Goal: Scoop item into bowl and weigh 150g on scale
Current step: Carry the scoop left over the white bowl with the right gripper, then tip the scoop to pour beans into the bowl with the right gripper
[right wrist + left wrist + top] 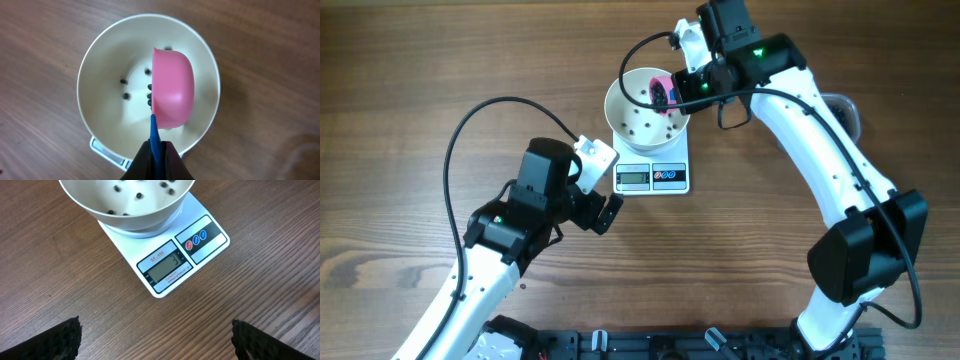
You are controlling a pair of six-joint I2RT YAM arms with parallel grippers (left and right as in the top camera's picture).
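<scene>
The white bowl (642,118) stands on the small white scale (655,177), whose grey display (166,269) faces my left gripper. A few black beans (125,95) lie scattered on the bowl's floor (138,196). My right gripper (159,150) is shut on the blue handle (155,131) of a pink scoop (173,91), which hangs tipped on its side over the bowl's (105,60) middle. In the overhead view that gripper (694,84) sits at the bowl's far right rim with the scoop (659,83). My left gripper (157,341) is open and empty above bare table, just short of the scale (210,235).
Part of a clear tub (847,112) shows behind the right arm, at the right of the table. The left arm (535,200) lies left of the scale, with its cable looping over the wood. A black rail runs along the table's near edge (660,345).
</scene>
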